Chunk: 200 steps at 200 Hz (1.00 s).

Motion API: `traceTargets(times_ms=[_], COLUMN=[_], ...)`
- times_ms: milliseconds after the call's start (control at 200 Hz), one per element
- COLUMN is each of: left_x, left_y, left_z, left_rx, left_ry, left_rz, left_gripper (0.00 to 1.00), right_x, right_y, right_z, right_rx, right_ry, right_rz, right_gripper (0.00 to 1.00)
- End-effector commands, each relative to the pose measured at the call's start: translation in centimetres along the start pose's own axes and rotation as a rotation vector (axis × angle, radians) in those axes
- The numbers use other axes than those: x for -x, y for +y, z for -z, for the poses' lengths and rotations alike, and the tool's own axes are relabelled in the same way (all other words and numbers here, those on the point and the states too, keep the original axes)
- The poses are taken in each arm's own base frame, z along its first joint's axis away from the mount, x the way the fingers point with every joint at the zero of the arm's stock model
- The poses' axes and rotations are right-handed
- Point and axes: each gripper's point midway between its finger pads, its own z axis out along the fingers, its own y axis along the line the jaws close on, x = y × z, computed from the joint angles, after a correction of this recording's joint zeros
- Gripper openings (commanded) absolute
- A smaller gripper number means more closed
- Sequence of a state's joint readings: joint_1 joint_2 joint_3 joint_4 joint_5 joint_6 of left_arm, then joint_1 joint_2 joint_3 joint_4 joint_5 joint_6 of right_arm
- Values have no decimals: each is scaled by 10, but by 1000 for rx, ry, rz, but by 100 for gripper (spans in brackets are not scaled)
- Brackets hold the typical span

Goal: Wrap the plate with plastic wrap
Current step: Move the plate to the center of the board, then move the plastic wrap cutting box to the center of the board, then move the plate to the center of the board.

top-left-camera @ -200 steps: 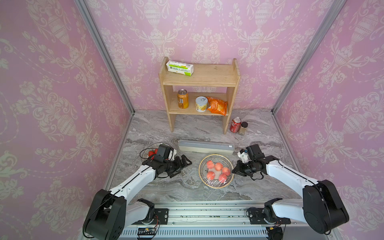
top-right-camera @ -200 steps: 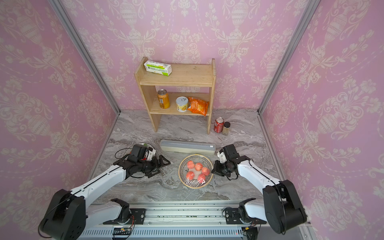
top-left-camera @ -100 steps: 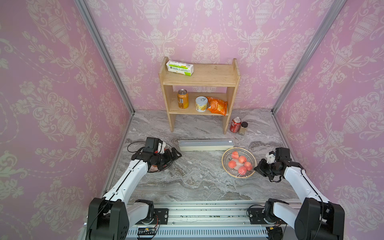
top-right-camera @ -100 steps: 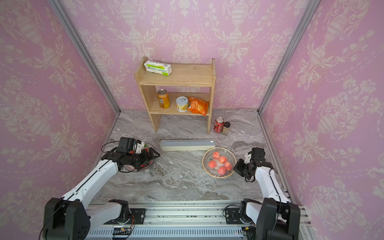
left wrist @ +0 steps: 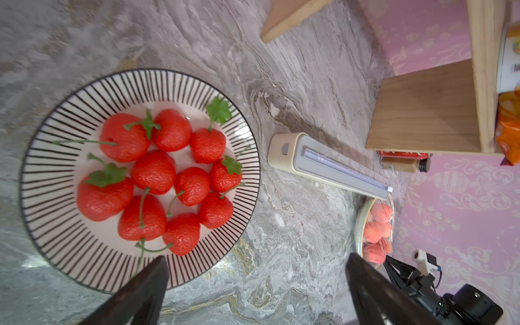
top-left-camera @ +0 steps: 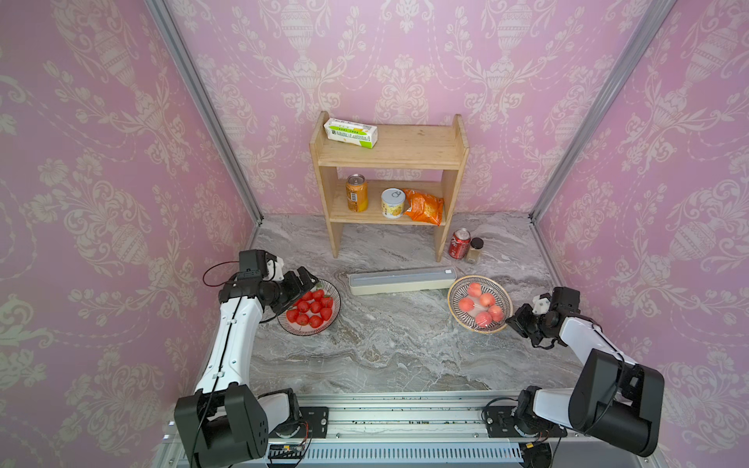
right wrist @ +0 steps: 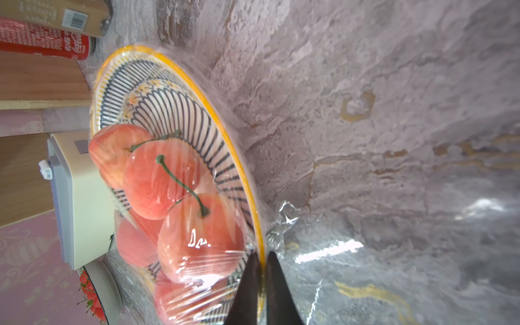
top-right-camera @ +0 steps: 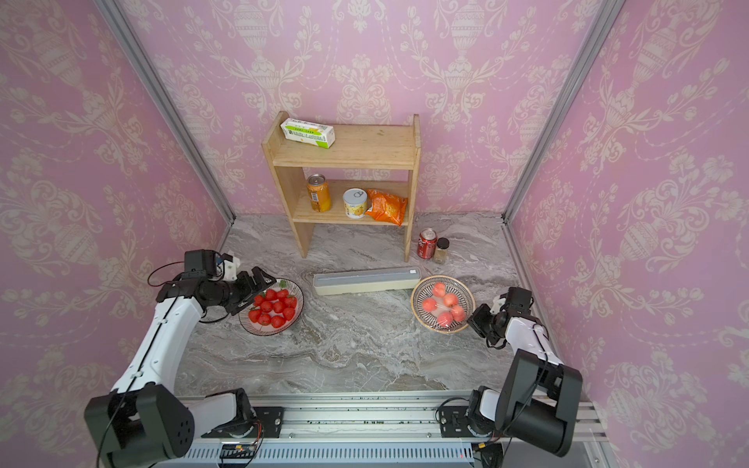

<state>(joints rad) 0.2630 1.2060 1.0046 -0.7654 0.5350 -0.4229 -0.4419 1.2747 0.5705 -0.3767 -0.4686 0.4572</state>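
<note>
Marbled surface point(top-left-camera: 385, 356), three o'clock: my right hand point(right wrist: 261, 256) straddles the film-wrapped yellow-rimmed peach plate point(right wrist: 174, 104), grip unclear; left hand point(left wrist: 256, 261), wide apart, is drawing back over the striped strawberry plate point(left wrist: 56, 132).

The left arm point(top-left-camera: 233, 336) and right arm point(top-left-camera: 585, 338) had glossy white shells between bulky black joints. A thin black cable point(top-left-camera: 204, 275) looped off the left wrist. Each wrist carried a small white bracket point(top-left-camera: 541, 302). The left gripper point(left wrist: 256, 256) ended in dark, tapered fingers point(left wrist: 140, 292). Both bases were bolted to a silver rail point(top-left-camera: 405, 411).
</note>
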Motion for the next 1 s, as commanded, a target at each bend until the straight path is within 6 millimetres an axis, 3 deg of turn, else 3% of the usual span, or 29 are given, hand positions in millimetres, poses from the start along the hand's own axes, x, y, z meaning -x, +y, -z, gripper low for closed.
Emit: traceTargets(times_ms=[0, 150, 225, 310, 435, 575, 716, 996], left_x=[16, 44, 56, 73, 89, 90, 69, 50], left_y=[18, 48, 64, 88, 113, 136, 161, 153], left_z=[11, 8, 5, 0, -16, -23, -45, -64], left_rx=[40, 81, 124, 217, 276, 323, 315, 203], left_ry=[-28, -90, -123, -173, -148, -72, 57, 142], left_rz=[-2, 74, 80, 63, 55, 57, 112, 160], left_gripper=[99, 99, 99, 99, 96, 86, 78, 69], right_x=[22, 29, 30, 21, -11, -35, -40, -40], right_y=[1, 2, 18, 50, 100, 127, 140, 136], right_z=[10, 51, 73, 84, 74, 62, 57, 52], right_rx=[-28, -107, -73, 8, 112, 163, 195, 169], right_ry=[-100, -233, -292, -289, -186, -107, -95, -86], right_rz=[13, 52, 75, 131, 259, 342, 372, 409], right_gripper=[28, 50, 55, 60, 62, 60, 59, 59])
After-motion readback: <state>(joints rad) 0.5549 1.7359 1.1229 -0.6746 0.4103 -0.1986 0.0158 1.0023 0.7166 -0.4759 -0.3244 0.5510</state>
